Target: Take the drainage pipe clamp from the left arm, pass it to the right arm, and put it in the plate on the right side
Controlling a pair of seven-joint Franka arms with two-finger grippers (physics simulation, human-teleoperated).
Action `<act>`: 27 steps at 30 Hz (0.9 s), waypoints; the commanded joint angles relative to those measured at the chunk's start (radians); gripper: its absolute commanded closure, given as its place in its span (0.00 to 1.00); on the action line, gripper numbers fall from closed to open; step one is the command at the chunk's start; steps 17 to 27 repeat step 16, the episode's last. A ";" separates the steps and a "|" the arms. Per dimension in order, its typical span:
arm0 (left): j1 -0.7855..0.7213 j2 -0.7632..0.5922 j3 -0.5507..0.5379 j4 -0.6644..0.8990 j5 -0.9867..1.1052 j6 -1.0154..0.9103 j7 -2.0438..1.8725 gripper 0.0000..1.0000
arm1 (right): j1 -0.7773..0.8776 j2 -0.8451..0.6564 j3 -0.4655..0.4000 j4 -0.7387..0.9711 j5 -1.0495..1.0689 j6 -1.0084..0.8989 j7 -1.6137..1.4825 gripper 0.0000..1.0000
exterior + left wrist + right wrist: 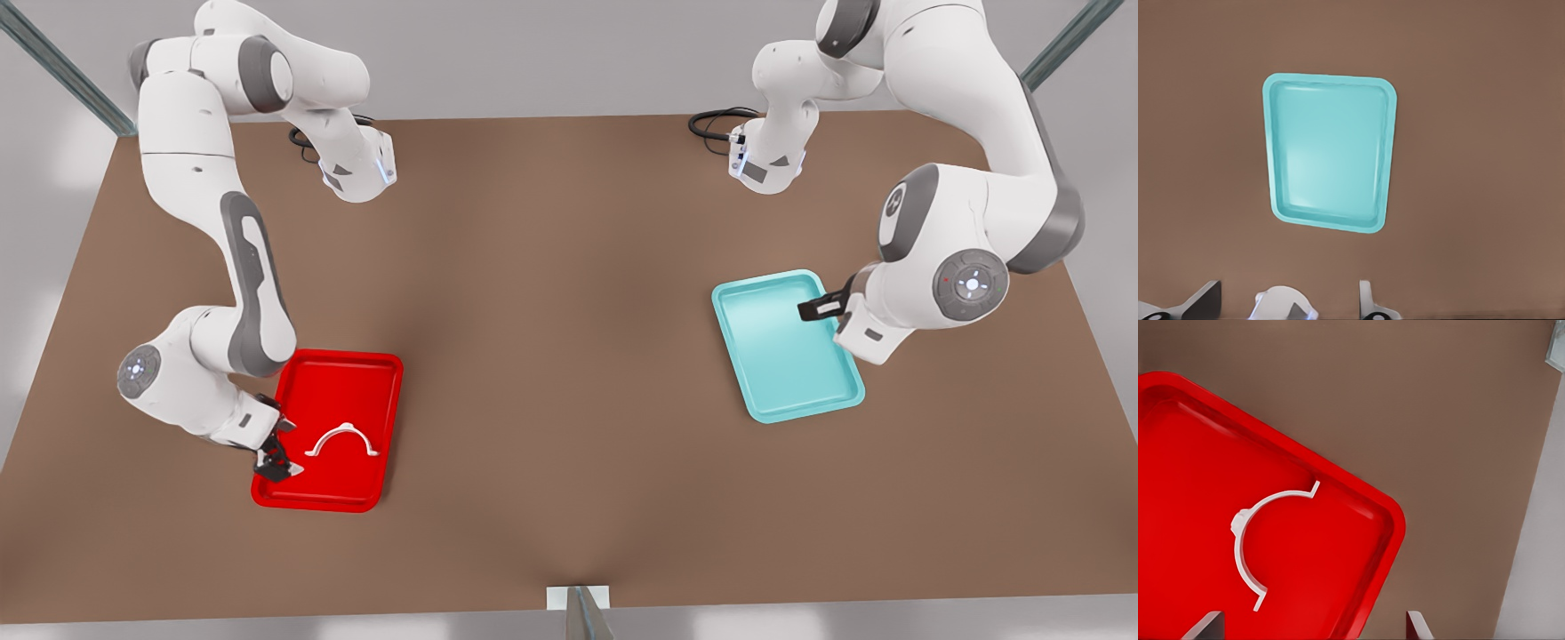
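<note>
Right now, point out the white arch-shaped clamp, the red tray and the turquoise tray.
White arch-shaped pipe clamp (343,435): front view, top of its arch.
Glossy red rectangular tray (384,360): front view, far rim corner.
Turquoise rectangular tray (1331,160): left wrist view, bare floor centre.

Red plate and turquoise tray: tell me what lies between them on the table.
Nothing. In the front view, the stretch of brown table between the red plate, which holds the drainage pipe clamp, and the turquoise tray is bare.
</note>
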 commanded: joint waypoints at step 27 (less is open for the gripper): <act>-0.006 0.002 -0.003 0.021 -0.034 -0.053 0.220 0.00 | 0.051 -0.363 0.044 0.199 -0.298 -0.958 2.280 0.00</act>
